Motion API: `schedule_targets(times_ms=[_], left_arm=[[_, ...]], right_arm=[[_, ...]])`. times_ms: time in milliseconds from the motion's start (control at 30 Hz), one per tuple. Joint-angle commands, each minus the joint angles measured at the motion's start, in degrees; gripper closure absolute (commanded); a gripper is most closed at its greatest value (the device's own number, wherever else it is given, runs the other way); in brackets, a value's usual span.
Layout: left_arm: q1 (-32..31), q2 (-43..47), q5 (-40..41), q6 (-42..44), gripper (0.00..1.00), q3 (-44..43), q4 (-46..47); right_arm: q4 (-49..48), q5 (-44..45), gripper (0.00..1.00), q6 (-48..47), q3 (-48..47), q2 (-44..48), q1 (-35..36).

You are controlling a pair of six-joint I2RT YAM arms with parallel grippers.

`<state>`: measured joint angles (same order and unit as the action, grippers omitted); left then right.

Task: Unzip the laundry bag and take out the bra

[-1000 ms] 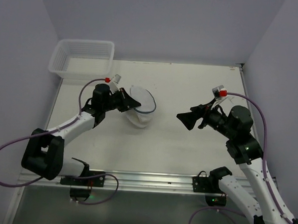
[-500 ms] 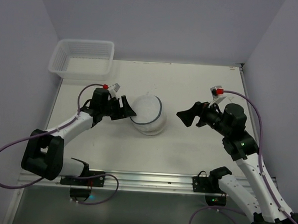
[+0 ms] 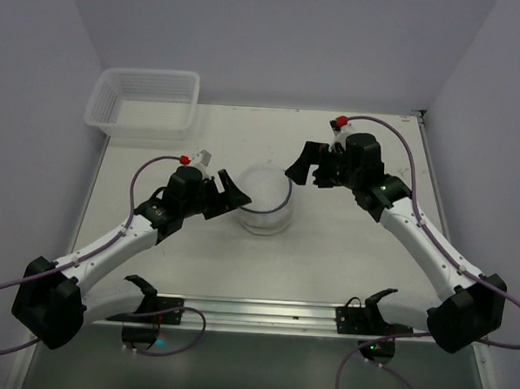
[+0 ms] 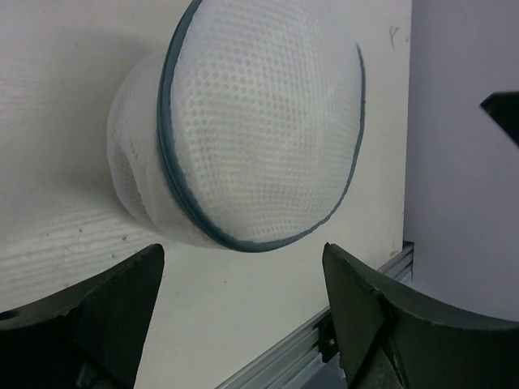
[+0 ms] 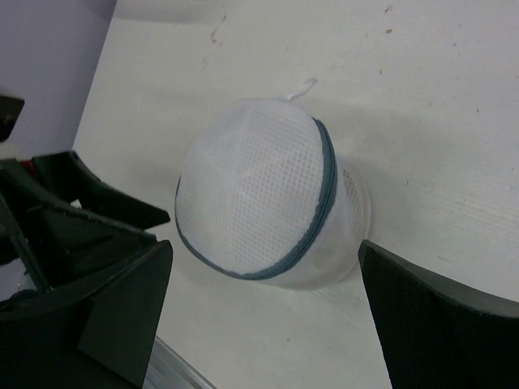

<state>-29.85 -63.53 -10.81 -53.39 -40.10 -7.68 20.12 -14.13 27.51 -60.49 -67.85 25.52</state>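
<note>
The laundry bag is a round white mesh case with a grey-blue zip rim, resting on the table's middle with its zip shut. My left gripper stands open just left of it, fingers apart from the mesh; in the left wrist view the laundry bag lies ahead of the left gripper. My right gripper is open at the bag's far right, close above it. In the right wrist view the laundry bag sits between and beyond the right gripper. The bra is hidden.
A white latticed plastic basket stands at the back left corner. A metal rail runs along the table's near edge. Walls close in on the left, back and right.
My left gripper opened and let go of the laundry bag, which settled onto the table. The right arm swung from the right side over to the bag's far right.
</note>
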Motion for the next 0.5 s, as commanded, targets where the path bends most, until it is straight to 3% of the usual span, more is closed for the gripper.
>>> schedule_targets(times_ms=[0, 233, 467], left_arm=[[-2.5, -0.5, 4.6, -6.1, 0.18, 2.6, 1.1], [-3.3, -4.5, 4.9, -6.8, 0.31, 4.8, 4.8], [-3.0, -9.5, 8.7, -4.3, 0.38, 3.5, 6.5]], right_arm=[[-1.3, 4.9, 0.01, 0.4, -7.1, -7.1, 0.9], [-1.7, 4.5, 0.05, 1.2, -11.8, -20.1, 2.3], [-2.9, 4.6, 0.14, 1.3, -4.8, -21.6, 4.7]])
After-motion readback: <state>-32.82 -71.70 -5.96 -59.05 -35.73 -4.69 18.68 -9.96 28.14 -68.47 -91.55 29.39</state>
